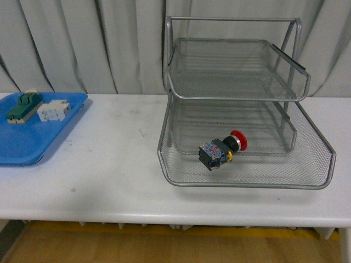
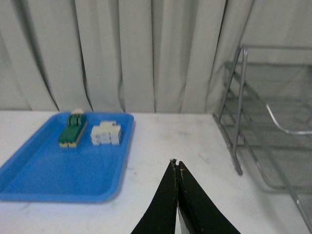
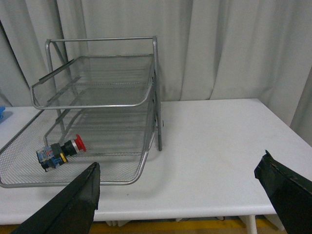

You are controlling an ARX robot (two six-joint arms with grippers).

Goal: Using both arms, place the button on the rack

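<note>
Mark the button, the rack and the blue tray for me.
button [image 1: 214,154], front view, on its dark body.
rack [image 1: 247,186], front view, on the front rim of its lowest tray.
blue tray [image 1: 22,143], front view, on its bare floor.

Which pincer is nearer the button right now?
Right, apparently. The right pincer faces the button lying low in the rack; the left pincer faces the blue tray, button unseen.
</note>
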